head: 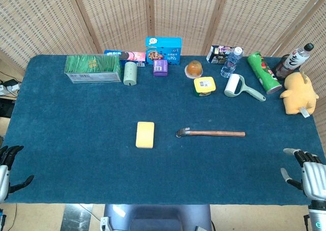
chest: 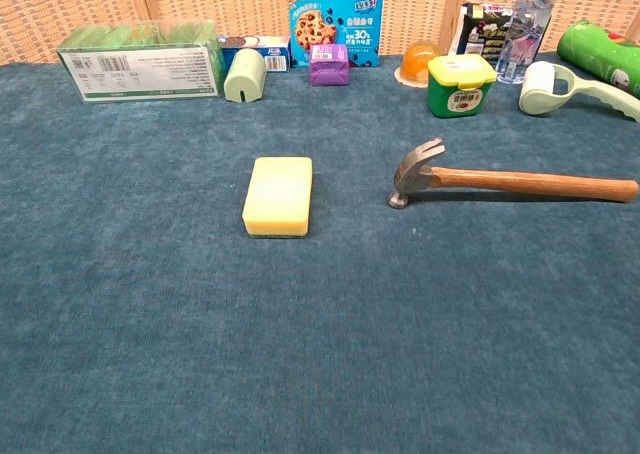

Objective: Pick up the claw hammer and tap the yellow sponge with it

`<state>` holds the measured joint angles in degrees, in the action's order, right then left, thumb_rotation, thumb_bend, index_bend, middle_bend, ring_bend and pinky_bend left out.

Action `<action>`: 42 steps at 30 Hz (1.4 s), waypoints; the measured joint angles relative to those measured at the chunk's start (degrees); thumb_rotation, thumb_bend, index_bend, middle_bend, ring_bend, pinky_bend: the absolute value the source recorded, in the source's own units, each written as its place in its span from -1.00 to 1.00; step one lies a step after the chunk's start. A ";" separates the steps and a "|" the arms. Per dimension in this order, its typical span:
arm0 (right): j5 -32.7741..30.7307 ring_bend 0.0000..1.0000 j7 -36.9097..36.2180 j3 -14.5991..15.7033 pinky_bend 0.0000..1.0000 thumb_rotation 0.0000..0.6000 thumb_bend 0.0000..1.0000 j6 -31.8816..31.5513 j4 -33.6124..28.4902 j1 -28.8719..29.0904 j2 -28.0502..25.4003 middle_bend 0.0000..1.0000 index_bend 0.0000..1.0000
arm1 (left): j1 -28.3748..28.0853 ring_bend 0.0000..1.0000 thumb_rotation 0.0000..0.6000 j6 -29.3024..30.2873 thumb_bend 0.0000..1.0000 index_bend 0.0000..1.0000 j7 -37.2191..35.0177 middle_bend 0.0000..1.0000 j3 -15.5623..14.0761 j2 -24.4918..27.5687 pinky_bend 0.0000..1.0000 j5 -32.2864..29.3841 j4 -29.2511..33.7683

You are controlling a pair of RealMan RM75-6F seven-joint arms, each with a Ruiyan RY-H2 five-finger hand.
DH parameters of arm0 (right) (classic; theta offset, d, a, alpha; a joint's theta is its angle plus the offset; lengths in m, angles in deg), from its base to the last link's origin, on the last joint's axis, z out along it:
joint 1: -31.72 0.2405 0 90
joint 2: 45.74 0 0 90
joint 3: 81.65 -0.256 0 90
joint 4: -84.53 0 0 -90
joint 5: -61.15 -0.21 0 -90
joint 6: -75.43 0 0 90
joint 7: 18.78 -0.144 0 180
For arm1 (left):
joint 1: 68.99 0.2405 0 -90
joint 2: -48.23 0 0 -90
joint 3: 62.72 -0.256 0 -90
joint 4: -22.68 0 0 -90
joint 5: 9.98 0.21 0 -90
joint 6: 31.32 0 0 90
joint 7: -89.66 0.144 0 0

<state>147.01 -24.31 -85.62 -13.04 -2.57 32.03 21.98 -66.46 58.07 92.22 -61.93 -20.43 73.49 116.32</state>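
Observation:
The claw hammer [head: 210, 133] [chest: 500, 179] lies flat mid-table, its metal head pointing left and its wooden handle running right. Left of it, apart from the head, the yellow sponge [head: 145, 134] [chest: 279, 195] rests flat on the blue cloth. My right hand [head: 307, 176] hovers at the table's near right corner, fingers spread, holding nothing, well below and right of the handle's end. At the near left corner my left hand [head: 9, 170] is also empty with fingers apart. The chest view shows neither hand.
Along the far edge stand a green box [head: 92, 68], cookie box [head: 163, 50], purple box [head: 160, 67], yellow-lidded tub [head: 204, 86], water bottle [head: 231, 61], lint roller [head: 239, 86], green can [head: 264, 71] and yellow plush toy [head: 298, 92]. The blue table [head: 76, 139] fills the view.

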 measured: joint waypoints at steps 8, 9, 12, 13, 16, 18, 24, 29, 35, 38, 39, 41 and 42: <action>0.14 -0.29 -0.10 0.00 -0.36 1.00 -0.31 -0.53 -0.26 -0.25 -0.37 -0.25 -0.36 | 0.15 -0.85 1.00 0.12 -0.60 -0.70 -0.92 -0.68 0.00 -0.19 -0.81 0.22 -0.72; 0.32 -0.29 -0.10 -0.03 -0.36 1.00 -0.31 -0.81 -0.43 -0.29 -0.47 -0.24 -0.36 | 0.17 -0.85 1.00 0.20 -0.60 -0.70 -1.05 -0.68 0.01 -0.20 -0.81 0.34 -0.82; 0.61 -0.28 -0.44 -0.06 -0.35 1.00 -0.31 -1.43 -0.52 -0.52 -0.54 -0.25 -0.36 | 0.19 -0.85 1.00 0.49 -0.60 -0.70 -1.35 -0.68 0.08 -0.17 -0.81 0.73 -0.95; 0.67 -0.28 -0.57 -0.04 -0.34 1.00 -0.31 -1.53 -0.52 -0.60 -0.57 -0.24 -0.36 | 0.20 -0.85 1.00 0.54 -0.60 -0.70 -1.41 -0.68 0.07 -0.13 -0.81 0.84 -0.93; 0.79 -0.28 -0.98 -0.02 -0.34 1.00 -0.31 -1.92 -0.48 -0.81 -0.65 -0.24 -0.36 | 0.23 -0.85 1.00 0.77 -0.60 -0.70 -1.47 -0.68 0.08 0.03 -0.81 1.13 -0.81; 0.82 -0.27 -1.28 -0.07 -0.33 1.00 -0.31 -2.03 -0.38 -0.85 -0.64 -0.24 -0.36 | 0.23 -0.85 1.00 0.81 -0.60 -0.70 -1.43 -0.68 0.14 0.05 -0.81 1.18 -0.72; 1.95 -0.22 -2.85 -0.18 -0.25 1.00 -0.31 -0.52 -0.53 0.63 -0.70 -0.21 -0.36 | -0.25 -0.85 1.00 0.09 -0.60 -0.70 -0.54 -0.68 0.22 0.20 -0.81 1.24 -0.18; 2.58 -0.18 -5.71 -1.26 -0.22 1.00 -0.31 3.31 -1.67 4.16 -1.04 -0.17 -0.36 | -0.93 -0.85 1.00 -0.81 -0.60 -0.70 -0.13 -0.68 0.41 0.32 -0.81 1.29 0.20; 1.80 -0.18 -5.17 -3.17 -0.22 1.00 -0.31 10.60 -4.26 9.86 -0.66 -0.18 -0.49 | -1.91 -0.85 1.00 -2.56 -0.60 -0.70 0.00 -0.68 0.84 0.33 -0.81 0.41 -0.26; 0.40 -0.26 -3.26 -4.19 -0.24 1.00 -0.31 15.59 -5.40 13.33 0.09 -0.23 -0.56 | -2.45 -0.85 1.00 -3.62 -0.60 -0.70 -0.28 -0.68 1.14 0.25 -0.81 -0.32 -0.81; -0.42 -0.29 -2.22 -4.62 -0.25 1.00 -0.31 17.77 -5.71 14.82 0.53 -0.25 -0.57 | -2.62 -0.85 1.00 -3.96 -0.60 -0.70 -0.42 -0.68 1.25 0.22 -0.81 -0.61 -1.05; -1.95 -0.35 -0.41 -5.30 -0.29 1.00 -0.31 21.03 -5.99 17.14 1.39 -0.29 -0.58 | -2.96 -0.85 1.00 -4.71 -0.60 -0.70 -0.76 -0.68 1.49 0.13 -0.81 -1.29 -1.61; -3.18 -0.36 0.90 -5.78 -0.30 1.00 -0.31 23.16 -6.02 18.75 2.15 -0.30 -0.59 | -3.11 -0.85 1.00 -5.08 -0.60 -0.70 -0.92 -0.68 1.59 0.09 -0.81 -1.61 -1.87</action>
<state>143.84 -23.40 -91.40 10.11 -8.59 50.78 24.13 -69.57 52.99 91.30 -60.33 -20.34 71.88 114.45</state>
